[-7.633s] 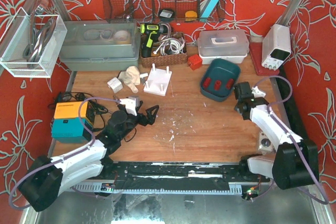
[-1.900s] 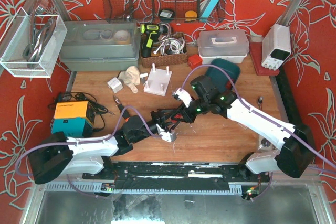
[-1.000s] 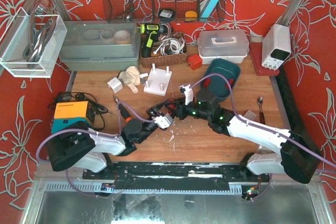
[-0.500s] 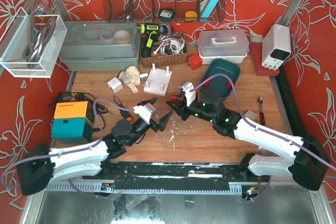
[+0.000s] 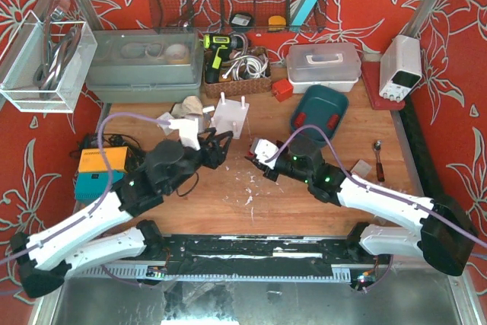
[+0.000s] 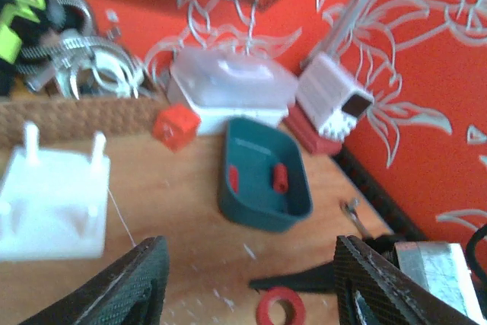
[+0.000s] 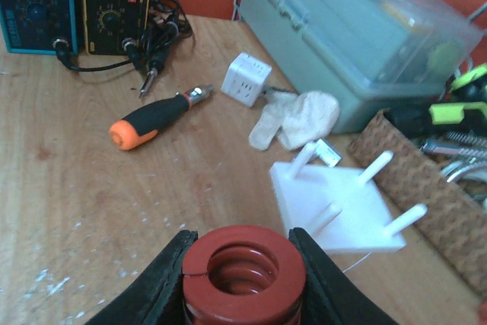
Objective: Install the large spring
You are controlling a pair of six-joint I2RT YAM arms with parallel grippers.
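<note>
A large red spring [image 7: 243,273] is clamped end-on between the black fingers of my right gripper [image 7: 243,279], well above the wooden table. The white peg base [image 7: 338,205] with its upright pegs stands just beyond it; from above, the base [image 5: 232,116] is a little behind both grippers. My left gripper [image 6: 255,287] hangs open with nothing between its fingers [image 6: 144,283]. The held spring [image 6: 280,308] shows below it. From above, the left gripper [image 5: 219,144] is left of the right gripper [image 5: 256,155]. A teal bin [image 6: 262,215] holds other red springs.
An orange-handled screwdriver [image 7: 156,116], a soldering station [image 7: 76,1], a white plug cube [image 7: 247,78] and a cloth [image 7: 297,119] lie to the left. A grey lidded box [image 7: 358,28] and a wicker basket [image 7: 426,180] line the back. A wrench [image 5: 378,159] lies right.
My left arm has lifted and otherwise barely shifted. The right gripper keeps the spring and has risen and come toward the left one.
</note>
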